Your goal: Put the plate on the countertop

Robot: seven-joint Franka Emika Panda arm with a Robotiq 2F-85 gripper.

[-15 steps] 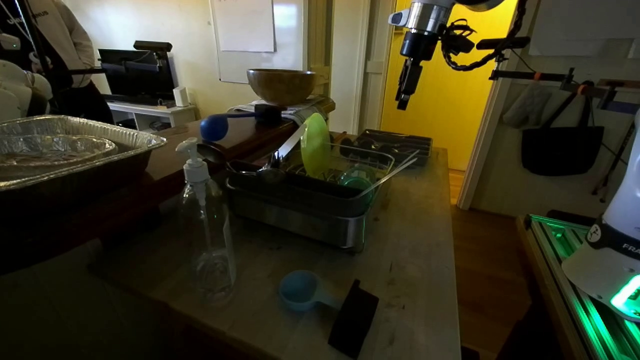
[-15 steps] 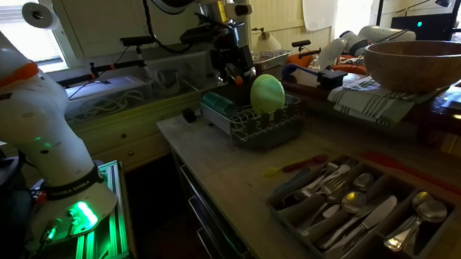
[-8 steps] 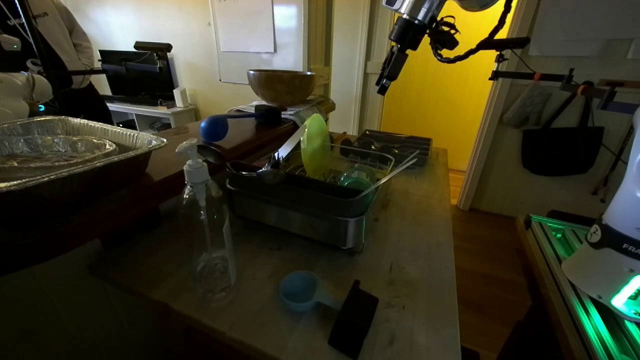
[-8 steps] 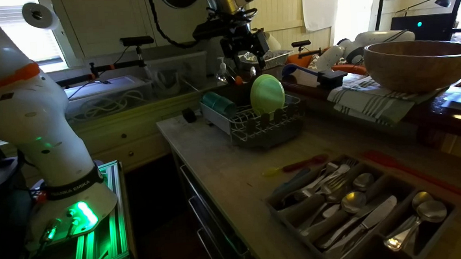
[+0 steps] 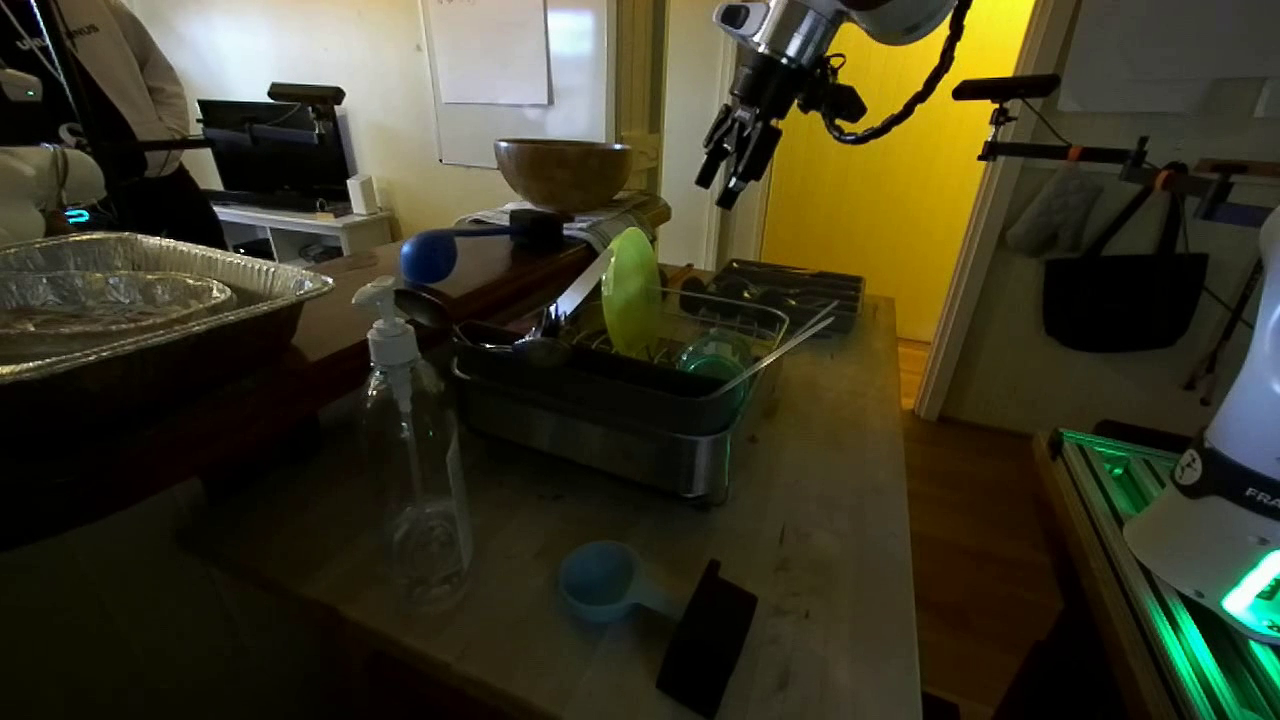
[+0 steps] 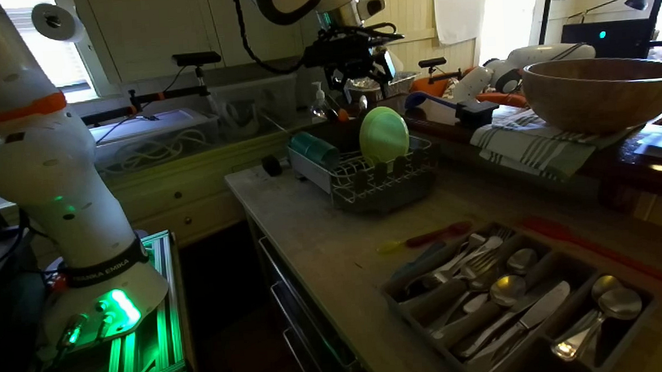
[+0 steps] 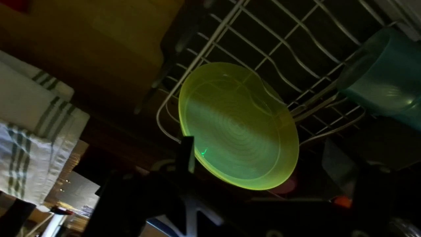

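1. the plate (image 7: 236,128) stands on edge, leaning a little, in the rack (image 6: 310,170); in both exterior views it lies below the pincer (image 5: 716,190), apart from it.
2. the pincer's fingers (image 7: 185,151) are spread, and nothing is held between them.
3. in the wrist view the plate shows its broad face, and the fingers look parted along that face rather than across its thickness; a turn will probably be needed so that they straddle the upper rim.
4. this looks like the approach, early in the task: the plate has yet to reach the surface (image 6: 286,205).
5. the rack also holds a tilted cup (image 7: 384,79), near the plate; a wide swing could knock it.
6. a dark caddy (image 5: 620,395) at one end of the rack carries utensils (image 5: 543,348).
7. on the surface, a tray (image 6: 420,326) holds cutlery (image 6: 620,303) in several compartments.
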